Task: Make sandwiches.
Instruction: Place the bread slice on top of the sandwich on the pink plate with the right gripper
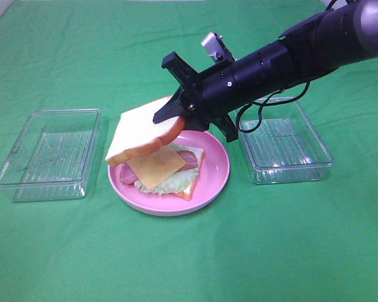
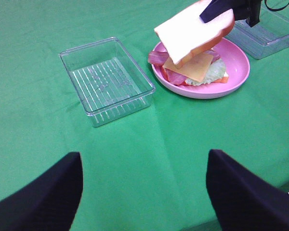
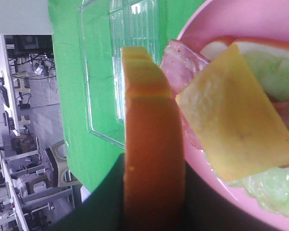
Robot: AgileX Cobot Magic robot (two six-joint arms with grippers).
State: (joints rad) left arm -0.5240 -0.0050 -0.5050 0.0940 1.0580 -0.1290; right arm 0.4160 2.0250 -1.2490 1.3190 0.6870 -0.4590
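Note:
A round pink plate (image 1: 209,188) holds an open stack: a bottom bread slice (image 1: 188,189), pale green lettuce (image 1: 170,183), pink-red bacon (image 1: 127,175) and a yellow cheese square (image 1: 155,167) on top. My right gripper (image 1: 176,116) is shut on a white bread slice with orange crust (image 1: 142,134) and holds it tilted just above the stack. The right wrist view shows the crust edge (image 3: 151,144) between the fingers, with the cheese (image 3: 236,115) beside it. My left gripper (image 2: 144,192) is open and empty, well away from the plate (image 2: 236,62).
An empty clear plastic tray (image 1: 47,154) sits left of the plate on the green cloth. A second clear tray (image 1: 283,145) sits to the right, partly under my right arm. A black cable hangs from the right arm over it.

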